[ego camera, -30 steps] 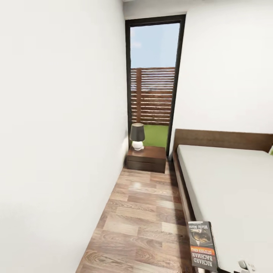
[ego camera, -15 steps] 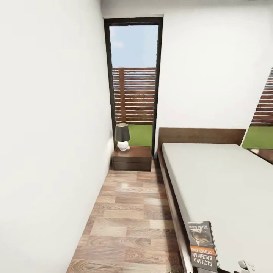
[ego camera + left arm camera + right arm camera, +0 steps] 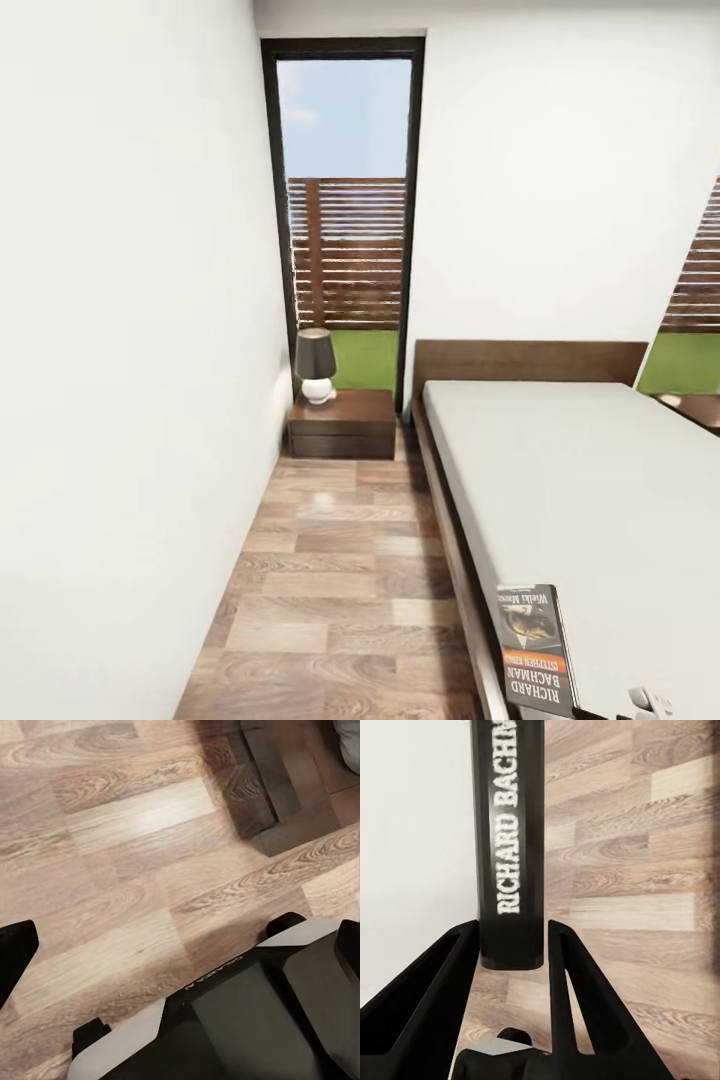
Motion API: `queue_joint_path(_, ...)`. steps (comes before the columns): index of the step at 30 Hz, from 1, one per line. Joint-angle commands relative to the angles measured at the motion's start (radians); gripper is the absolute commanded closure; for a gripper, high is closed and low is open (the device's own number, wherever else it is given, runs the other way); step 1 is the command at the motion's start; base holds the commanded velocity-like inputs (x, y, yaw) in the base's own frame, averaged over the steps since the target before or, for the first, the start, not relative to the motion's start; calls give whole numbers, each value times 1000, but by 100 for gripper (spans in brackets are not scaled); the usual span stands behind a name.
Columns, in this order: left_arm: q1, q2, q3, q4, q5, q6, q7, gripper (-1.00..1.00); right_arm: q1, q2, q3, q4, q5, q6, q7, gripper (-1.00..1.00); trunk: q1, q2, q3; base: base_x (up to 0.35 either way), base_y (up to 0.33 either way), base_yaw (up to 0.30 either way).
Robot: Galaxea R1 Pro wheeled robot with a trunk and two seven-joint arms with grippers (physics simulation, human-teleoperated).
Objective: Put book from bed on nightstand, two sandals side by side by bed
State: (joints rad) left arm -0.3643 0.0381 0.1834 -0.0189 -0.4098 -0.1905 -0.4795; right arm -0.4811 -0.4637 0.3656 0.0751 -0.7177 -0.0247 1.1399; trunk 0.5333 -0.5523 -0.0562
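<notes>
The book (image 3: 535, 647) is seen at the lower right of the head view, held upright above the near left edge of the bed (image 3: 590, 500). On its dark cover "RICHARD BACHMAN" is read in white, "STEPHEN KING" on an orange band, and a further small line that is too blurred to read; a pale picture is shown above the band. In the right wrist view the spine (image 3: 512, 840) is lettered "RICHARD BACHM", the rest being cut by the frame edge. The right gripper (image 3: 514, 945) is clamped on the book's lower end, one black finger (image 3: 431, 982) on each side of the spine.

One nightstand (image 3: 342, 422) is seen at mid-left of the head view, against the wall beside the headboard (image 3: 530, 358); two drawer fronts are made out, both shut, and one lamp (image 3: 315, 364) with a dark shade and white base stands on its top. A second dark wooden top (image 3: 695, 408) is glimpsed at the right edge.

In the left wrist view a dark and pale part of the robot (image 3: 247, 1020) is seen over the wood-plank floor (image 3: 127, 855); the left gripper is open.
</notes>
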Motion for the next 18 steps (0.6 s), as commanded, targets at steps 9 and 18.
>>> queue_joint_path(9, -1, 0, 8, 1, -11, -5, -2, -100, -2, 0, 3, 3, -9, -3, 4, 100, 1, -2, -2, 306, 119, 0)
queue_joint_path(18, -1, 0, 8, 1, -11, -5, -2, -100, -2, 0, 3, 3, -9, -3, 6, 100, 1, -2, -2, 265, 187, 0)
